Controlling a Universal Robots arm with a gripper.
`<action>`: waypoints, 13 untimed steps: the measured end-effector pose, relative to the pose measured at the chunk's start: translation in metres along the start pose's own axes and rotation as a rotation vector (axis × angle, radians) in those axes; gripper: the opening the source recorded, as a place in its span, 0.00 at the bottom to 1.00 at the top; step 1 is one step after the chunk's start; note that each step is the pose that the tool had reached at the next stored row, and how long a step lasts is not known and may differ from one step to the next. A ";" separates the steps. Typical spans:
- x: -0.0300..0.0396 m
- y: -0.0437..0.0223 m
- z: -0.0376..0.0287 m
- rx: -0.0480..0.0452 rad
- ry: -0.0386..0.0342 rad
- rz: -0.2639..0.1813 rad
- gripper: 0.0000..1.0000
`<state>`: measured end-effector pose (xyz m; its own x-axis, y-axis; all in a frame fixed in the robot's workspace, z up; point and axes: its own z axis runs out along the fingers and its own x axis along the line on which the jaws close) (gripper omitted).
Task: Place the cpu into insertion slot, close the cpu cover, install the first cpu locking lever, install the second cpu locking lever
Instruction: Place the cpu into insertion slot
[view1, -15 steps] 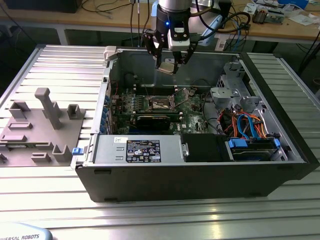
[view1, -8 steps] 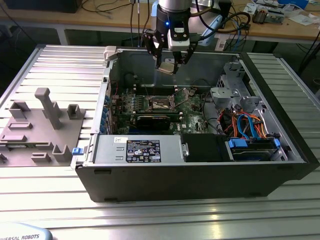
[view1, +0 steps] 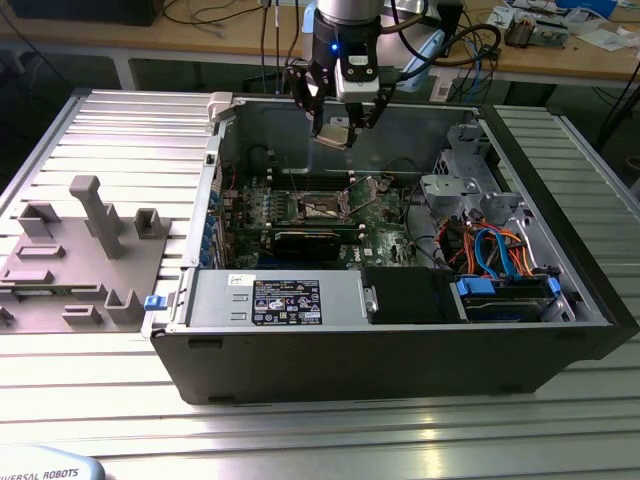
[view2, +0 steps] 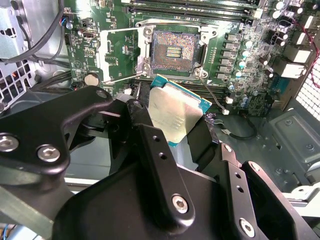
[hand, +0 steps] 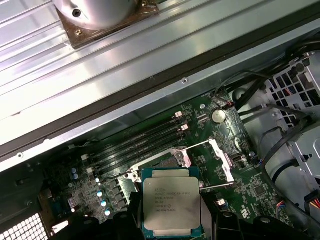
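Ribbed metal desk (view1: 100, 120), near edge cut off by the picture. A grey fixture tray (view1: 80, 260) sits on it at the exterior view's left.

Open computer case (view1: 400, 370) lies on its side on the desk. A silver power-supply box (view1: 285, 300) is against its near wall, with the green motherboard (view1: 385, 225) behind it.

Gripper (view1: 338, 132) hangs above the board, inside the case opening; the arm above it is cut off. In the second wrist view its black linkage blocks the lower half.

The cpu cover (view2: 103, 55) is swung open beside the socket. Its thin frame is hard to trace against the board.

The insertion slot (view2: 173, 50) is bare, with its contact field exposed.

The cpu (view2: 175, 112) is in the air, short of the slot and slightly tilted. The jaws are closed on two of its opposite edges, holding it chip-width apart. The grip points themselves are hidden under the fingers. In the first wrist view the cpu (hand: 171, 205) covers most of the socket, and its near edge is lost among the dark jaws.
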<state>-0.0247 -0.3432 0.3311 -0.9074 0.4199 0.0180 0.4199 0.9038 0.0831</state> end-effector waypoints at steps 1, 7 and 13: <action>0.0000 0.0000 0.0000 0.0000 0.0000 0.000 0.54; 0.0000 0.0000 0.0001 0.0000 -0.0003 0.004 0.54; 0.0000 0.0000 0.0003 -0.0001 -0.0005 0.006 0.54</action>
<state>-0.0247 -0.3432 0.3308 -0.9047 0.4257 0.0180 0.4257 0.9011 0.0831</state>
